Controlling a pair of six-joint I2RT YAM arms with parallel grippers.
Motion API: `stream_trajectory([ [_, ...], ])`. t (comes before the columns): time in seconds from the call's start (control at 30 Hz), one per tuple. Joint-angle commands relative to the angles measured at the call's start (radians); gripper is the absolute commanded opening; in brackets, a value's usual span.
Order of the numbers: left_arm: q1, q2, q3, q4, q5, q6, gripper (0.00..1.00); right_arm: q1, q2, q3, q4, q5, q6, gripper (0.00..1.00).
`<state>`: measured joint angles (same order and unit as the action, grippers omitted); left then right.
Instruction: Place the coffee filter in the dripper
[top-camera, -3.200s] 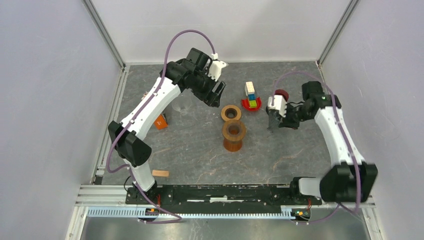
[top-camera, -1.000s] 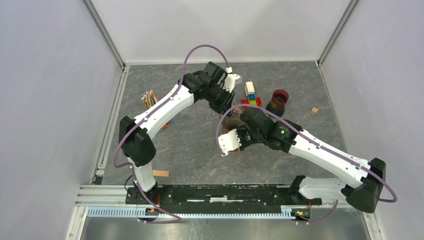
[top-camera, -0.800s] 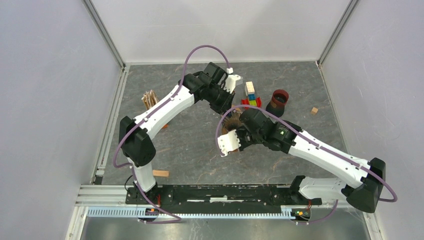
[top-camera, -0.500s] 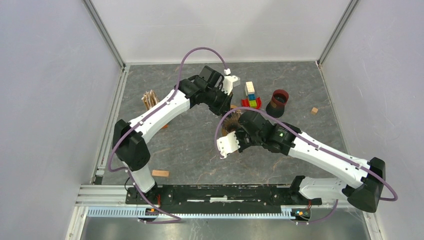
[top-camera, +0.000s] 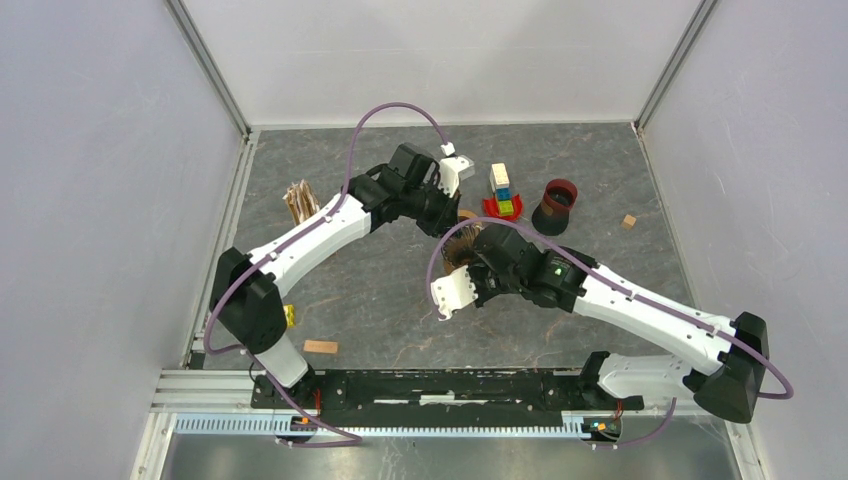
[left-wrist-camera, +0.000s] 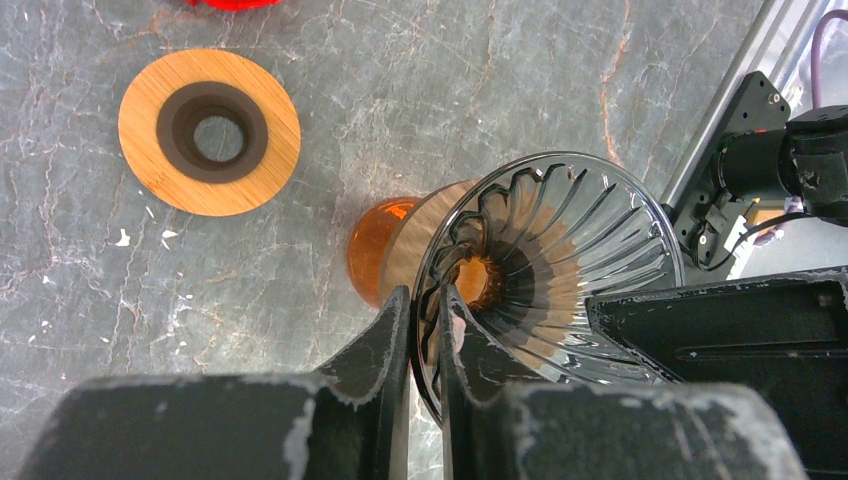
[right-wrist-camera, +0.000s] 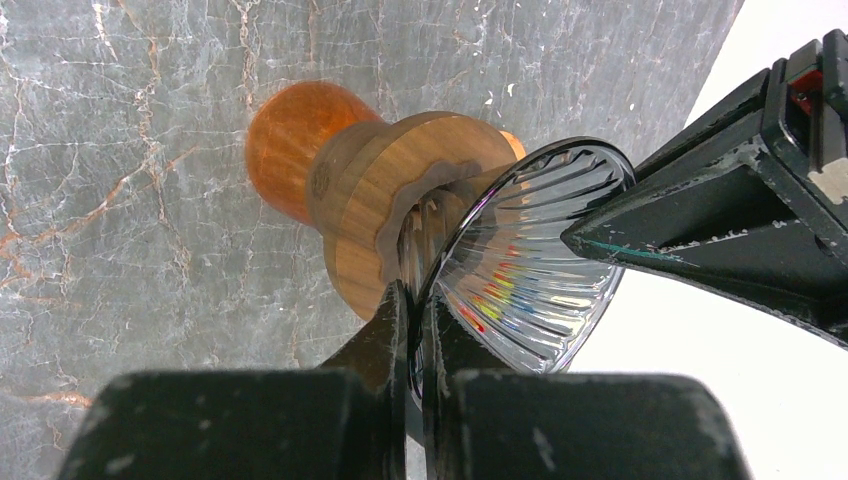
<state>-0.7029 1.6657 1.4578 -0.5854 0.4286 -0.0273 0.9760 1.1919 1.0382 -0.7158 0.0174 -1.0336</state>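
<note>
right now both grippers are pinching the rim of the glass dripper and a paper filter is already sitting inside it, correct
Not quite: the dripper is empty, just bare ribbed glass in the left wrist view. The left gripper and right gripper do both pinch its rim.

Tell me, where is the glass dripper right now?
In the top view, the dripper sits in the middle of the table on the wooden stand, beside the wooden ring. The left gripper and the right gripper each pinch its rim.
</note>
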Motion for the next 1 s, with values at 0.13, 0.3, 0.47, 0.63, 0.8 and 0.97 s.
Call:
stream_trajectory([
  [0.13, -0.026, 0.058, -0.121, -0.087, -0.041, 0.07, 0.02, -0.002, 0.069, -0.06, -0.042, -0.038, 0.031, 0.0],
  [0.3, -0.026, 0.063, -0.047, -0.123, -0.043, 0.082, 0.05, -0.002, 0.061, 0.009, -0.065, -0.023, 0.044, 0.13],
  [0.47, -0.025, 0.071, 0.035, -0.158, -0.055, 0.081, 0.13, -0.004, 0.044, 0.087, -0.1, 0.007, 0.045, 0.33],
  [0.63, -0.026, 0.081, 0.092, -0.19, -0.069, 0.083, 0.28, -0.003, 0.021, 0.133, -0.113, 0.016, 0.047, 0.53],
  [0.8, -0.018, 0.085, 0.173, -0.23, -0.093, 0.094, 0.47, -0.011, -0.006, 0.181, -0.12, 0.005, 0.056, 0.62],
  [0.97, 0.028, 0.03, 0.254, -0.24, -0.103, 0.086, 0.82, -0.04, -0.05, 0.187, -0.104, -0.062, 0.085, 0.63],
])
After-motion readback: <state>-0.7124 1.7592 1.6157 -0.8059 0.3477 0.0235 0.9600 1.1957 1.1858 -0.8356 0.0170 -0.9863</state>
